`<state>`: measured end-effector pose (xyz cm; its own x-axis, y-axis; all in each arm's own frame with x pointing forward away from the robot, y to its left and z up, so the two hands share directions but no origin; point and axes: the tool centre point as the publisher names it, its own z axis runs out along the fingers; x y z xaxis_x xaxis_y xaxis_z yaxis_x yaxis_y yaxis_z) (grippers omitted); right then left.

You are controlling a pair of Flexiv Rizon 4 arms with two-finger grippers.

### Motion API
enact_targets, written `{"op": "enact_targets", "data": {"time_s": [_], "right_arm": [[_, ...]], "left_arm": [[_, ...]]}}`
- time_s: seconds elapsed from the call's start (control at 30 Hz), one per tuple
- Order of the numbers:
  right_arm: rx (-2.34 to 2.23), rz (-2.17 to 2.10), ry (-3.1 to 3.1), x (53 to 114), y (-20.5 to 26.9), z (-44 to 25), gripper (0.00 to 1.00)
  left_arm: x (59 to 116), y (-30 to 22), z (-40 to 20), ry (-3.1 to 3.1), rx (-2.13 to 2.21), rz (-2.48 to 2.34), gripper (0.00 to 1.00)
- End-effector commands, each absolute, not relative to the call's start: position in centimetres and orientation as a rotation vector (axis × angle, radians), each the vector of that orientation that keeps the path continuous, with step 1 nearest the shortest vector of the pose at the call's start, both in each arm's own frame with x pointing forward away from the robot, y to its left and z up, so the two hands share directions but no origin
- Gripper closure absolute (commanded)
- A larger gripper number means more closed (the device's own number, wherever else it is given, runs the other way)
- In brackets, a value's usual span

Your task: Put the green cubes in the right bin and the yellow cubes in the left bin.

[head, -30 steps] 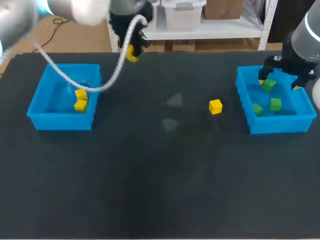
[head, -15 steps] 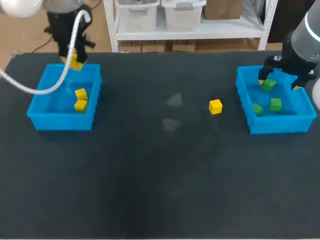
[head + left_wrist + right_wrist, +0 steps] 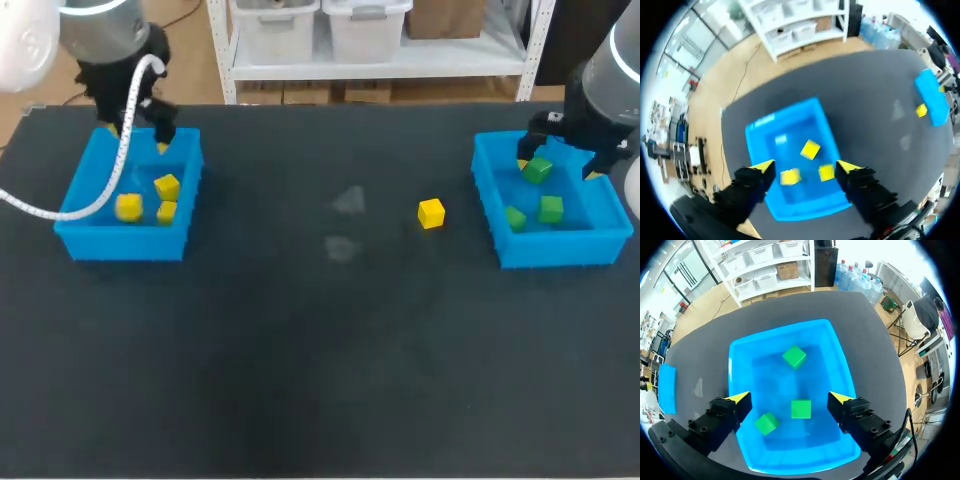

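Three green cubes lying inside right bin. Right gripper hanging over right bin, fingers wide apart, gripping nothing, cubes lying loose down below. Lone yellow cube sitting on table just beside right bin, on side facing left bin. Left bin sitting well apart from right bin, across table, holding three yellow cubes. Left gripper hanging over it, fingers wide apart, holding nothing.

I can read no text, label or number on my feeds. The left bin and right bin show plain blue.
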<state>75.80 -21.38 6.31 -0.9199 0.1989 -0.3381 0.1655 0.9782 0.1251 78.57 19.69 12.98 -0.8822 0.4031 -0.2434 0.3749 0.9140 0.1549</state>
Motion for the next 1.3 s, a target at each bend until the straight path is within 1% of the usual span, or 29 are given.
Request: {"op": "enact_targets", "data": {"time_s": [0.03, 0.07, 0.33, 0.47, 0.63, 0.83, 1.0, 1.3], "right_arm": [[0.266, 0.129, 2.762, 75.6, -21.4, 6.3, 0.0], [0.266, 0.129, 2.762, 75.6, -21.4, 6.3, 0.0], [0.266, 0.129, 2.762, 75.6, -21.4, 6.3, 0.0], [0.266, 0.129, 2.762, 75.6, -21.4, 6.3, 0.0], [0.266, 0.129, 2.762, 75.6, -21.4, 6.3, 0.0], [0.266, 0.129, 2.762, 75.6, -21.4, 6.3, 0.0], [0.266, 0.129, 2.762, 75.6, -21.4, 6.3, 0.0], [0.266, 0.129, 2.762, 75.6, -21.4, 6.3, 0.0]], "left_arm": [[78.5, 15.0, 16.0, 2.64, 0.711, 0.045, 0.0], [78.5, 14.1, 16.3, 2.624, 0.74, 0.032, 0.0], [77.0, 0.5, 16.8, 2.456, 1.155, -0.156, 0.0], [75.7, -4.9, 15.2, 2.426, 1.321, -0.224, 0.0], [75.5, -9.9, 12.2, 2.398, 1.441, -0.243, 0.0], [75.0, -14.3, 7.6, 2.378, 1.613, -0.189, 0.0], [75.2, -16.0, 4.0, 2.405, 1.686, -0.191, 0.0], [76.1, -18.6, 1.4, 2.46, 1.694, -0.2, 0.0]]}}
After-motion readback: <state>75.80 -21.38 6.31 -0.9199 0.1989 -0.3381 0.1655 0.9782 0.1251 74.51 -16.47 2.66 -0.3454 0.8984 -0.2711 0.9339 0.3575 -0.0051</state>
